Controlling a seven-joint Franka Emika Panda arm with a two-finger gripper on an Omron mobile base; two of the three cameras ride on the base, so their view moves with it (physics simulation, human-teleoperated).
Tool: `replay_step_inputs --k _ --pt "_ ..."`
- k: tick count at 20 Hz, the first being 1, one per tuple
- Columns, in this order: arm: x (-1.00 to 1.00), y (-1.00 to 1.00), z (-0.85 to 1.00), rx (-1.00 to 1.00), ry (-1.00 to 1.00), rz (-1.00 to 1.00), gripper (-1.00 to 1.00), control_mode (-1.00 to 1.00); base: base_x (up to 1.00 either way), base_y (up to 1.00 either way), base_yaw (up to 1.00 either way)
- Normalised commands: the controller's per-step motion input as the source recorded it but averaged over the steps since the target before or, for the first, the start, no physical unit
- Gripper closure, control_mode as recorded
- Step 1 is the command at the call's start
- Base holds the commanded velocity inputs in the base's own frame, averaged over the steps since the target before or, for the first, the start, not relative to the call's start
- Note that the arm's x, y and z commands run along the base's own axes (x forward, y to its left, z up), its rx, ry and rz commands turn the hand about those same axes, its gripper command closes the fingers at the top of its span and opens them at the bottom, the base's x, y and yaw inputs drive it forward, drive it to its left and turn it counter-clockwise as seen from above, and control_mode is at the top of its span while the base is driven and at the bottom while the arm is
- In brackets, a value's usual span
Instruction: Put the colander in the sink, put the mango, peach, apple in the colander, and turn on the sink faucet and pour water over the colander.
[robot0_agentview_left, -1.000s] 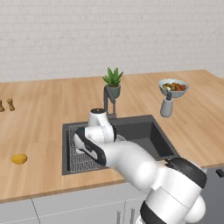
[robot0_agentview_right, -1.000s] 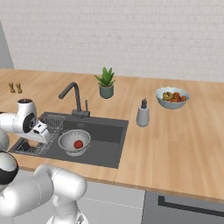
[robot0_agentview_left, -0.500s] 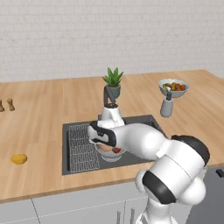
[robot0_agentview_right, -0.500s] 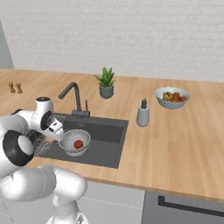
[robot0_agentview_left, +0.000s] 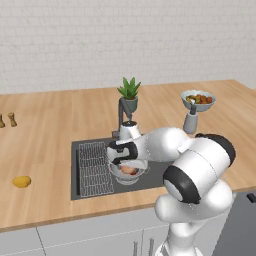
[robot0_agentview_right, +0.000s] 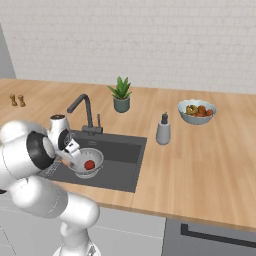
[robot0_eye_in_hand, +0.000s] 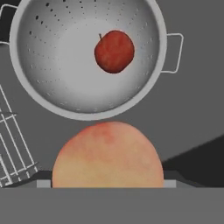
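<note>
Pincer (robot0_eye_in_hand: 108, 183) grasping the peach (robot0_eye_in_hand: 108, 155) above the colander (robot0_eye_in_hand: 87, 57); best centred beside the apple (robot0_eye_in_hand: 114, 51) before letting go.

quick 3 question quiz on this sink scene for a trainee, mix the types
1. True or false: the apple already lies inside the colander.
2. Which fruit does the gripper carry? A mango, B peach, C apple.
3. Where is the mango now?

Key
1. True; the colander sits in the sink.
2. B, the peach, held just above the colander's rim.
3. On the wooden counter, left of the sink, not yet picked up.
</note>
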Motion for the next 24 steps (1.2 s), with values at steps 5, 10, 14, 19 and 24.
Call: replay_step_inputs --k 5,10,14,19,24 --pt "0.11 -0.26 -0.14 -0.02 0.00 -0.04 1.00 -1.00 0.00 0.00 0.00" --pt "0.19 -0.07 -0.13 -0.02 0.00 0.00 1.00 -1.00 0.00 0.00 0.00" --pt "0.27 0.00 -0.29 -0.06 0.00 0.00 1.00 -1.00 0.00 0.00 0.00" --pt "0.37 0.00 -0.20 -0.02 0.00 0.00 1.00 -1.00 0.00 0.00 0.00" --pt "0.43 0.00 -0.19 -0.02 0.00 0.00 1.00 -1.00 0.00 0.00 0.00"
